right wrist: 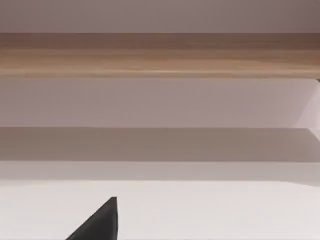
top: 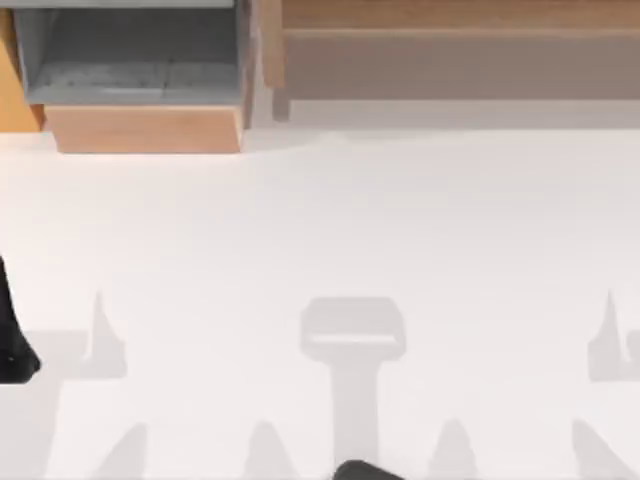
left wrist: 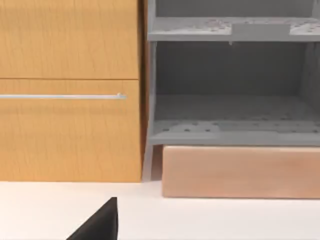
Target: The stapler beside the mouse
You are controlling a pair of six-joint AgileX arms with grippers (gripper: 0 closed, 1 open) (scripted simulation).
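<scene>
The stapler and the mouse are out of view. A black part of my left arm (top: pixel 14 345) juts in at the top view's left edge, low over the white table (top: pixel 330 220). In the left wrist view a dark tip of my left gripper (left wrist: pixel 100 224) hangs above the table, facing the cabinet. In the right wrist view a dark tip of my right gripper (right wrist: pixel 100 224) sits above the table, facing the long shelf.
A wooden cabinet with a grey open compartment (top: pixel 130 60) and a pulled-out wooden drawer front (top: pixel 145 128) stands at the back left. A long wooden shelf (top: pixel 460 30) runs along the back right. Grey shadows lie across the table's front. A dark rounded shape (top: pixel 365 471) sits at the front edge.
</scene>
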